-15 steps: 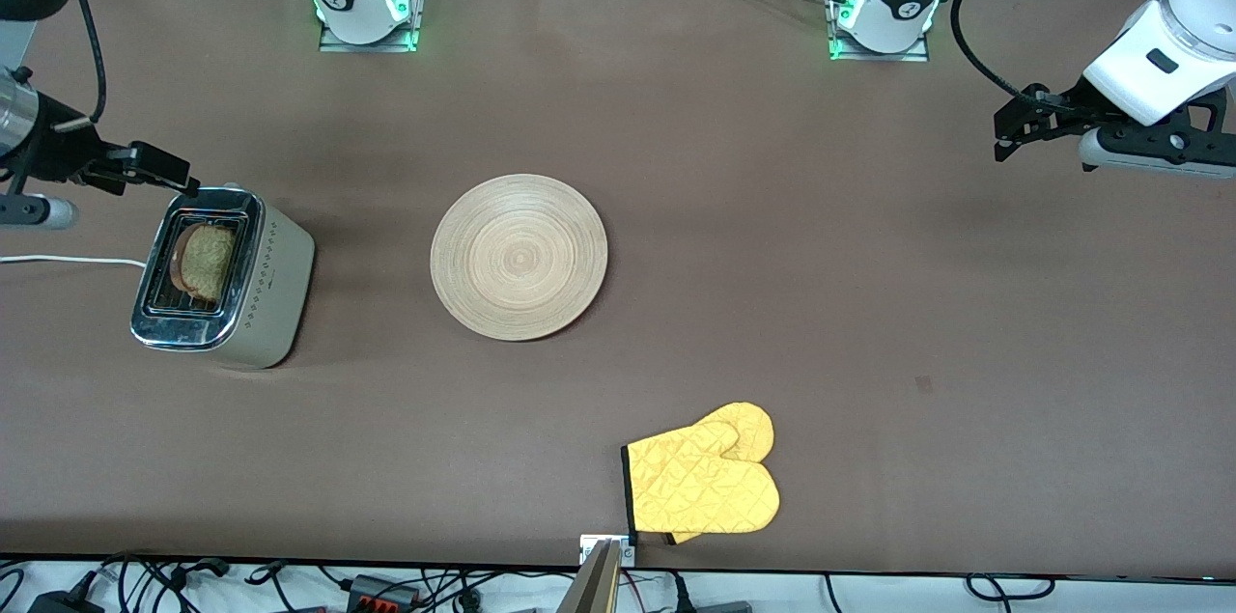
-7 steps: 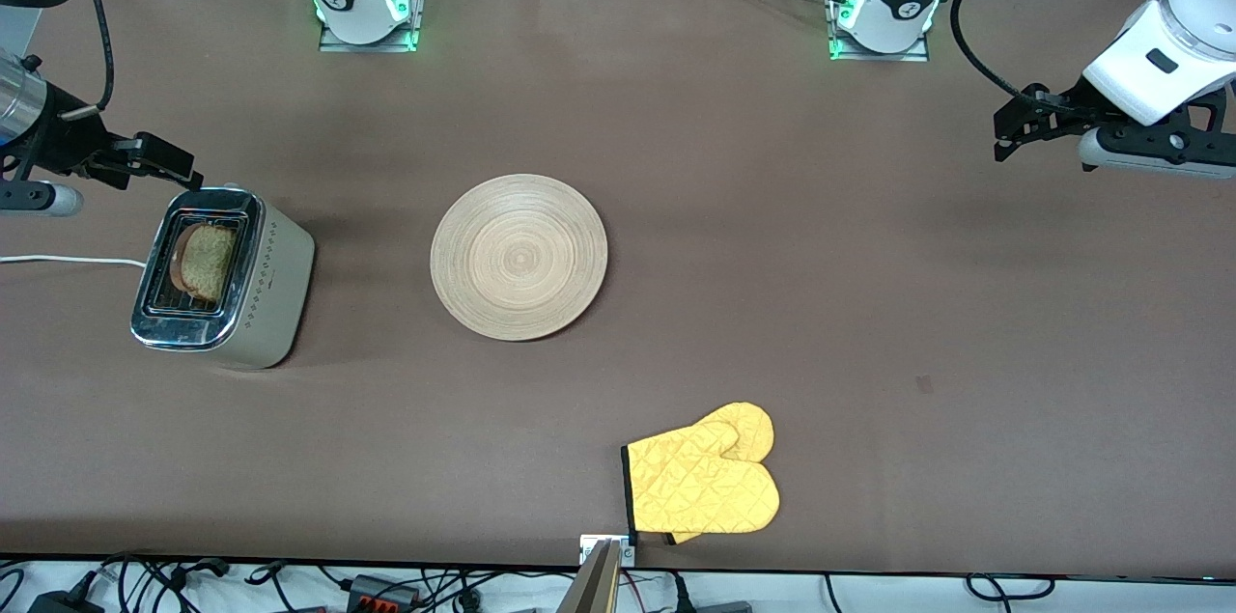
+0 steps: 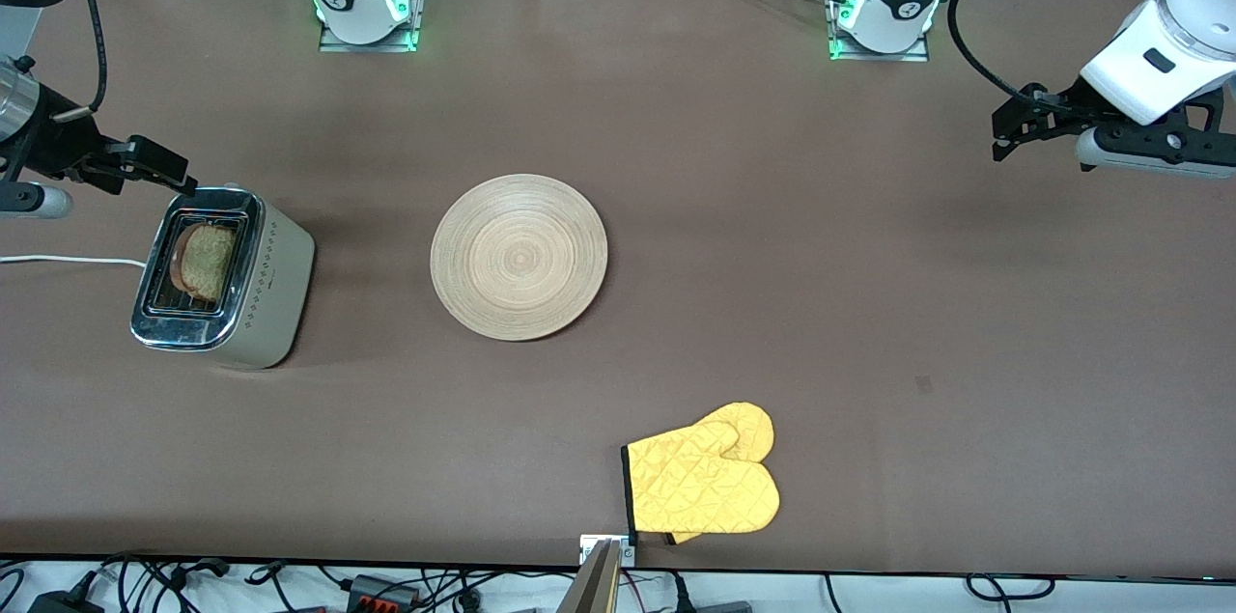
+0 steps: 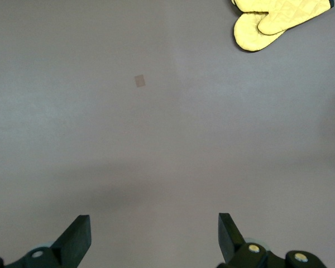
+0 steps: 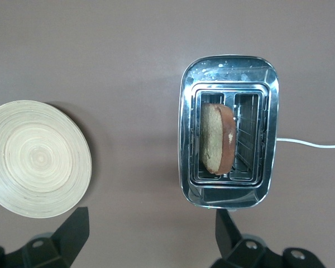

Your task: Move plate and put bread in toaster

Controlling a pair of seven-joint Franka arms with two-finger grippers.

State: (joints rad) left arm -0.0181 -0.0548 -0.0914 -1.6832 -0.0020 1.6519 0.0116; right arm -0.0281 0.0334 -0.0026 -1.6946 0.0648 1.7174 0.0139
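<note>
We see the bread [image 3: 204, 263] on edge in the toaster [image 3: 224, 280].
Its long axis follows the slot; both tools, left [image 3: 1002, 132] and right [image 3: 180, 177], hang open.

Table [image 3: 869, 304] (brown): toaster [image 3: 261, 304], plate [image 3: 519, 256], mitts [image 3: 702, 483].

I work at a wide brown table [image 3: 772, 236] with a matte, evenly lit top. A pair of yellow oven mitts [image 3: 705, 483] lies near its edge closest to the front camera, and past that edge black cables [image 3: 290, 584] tangle on a pale floor.
</note>
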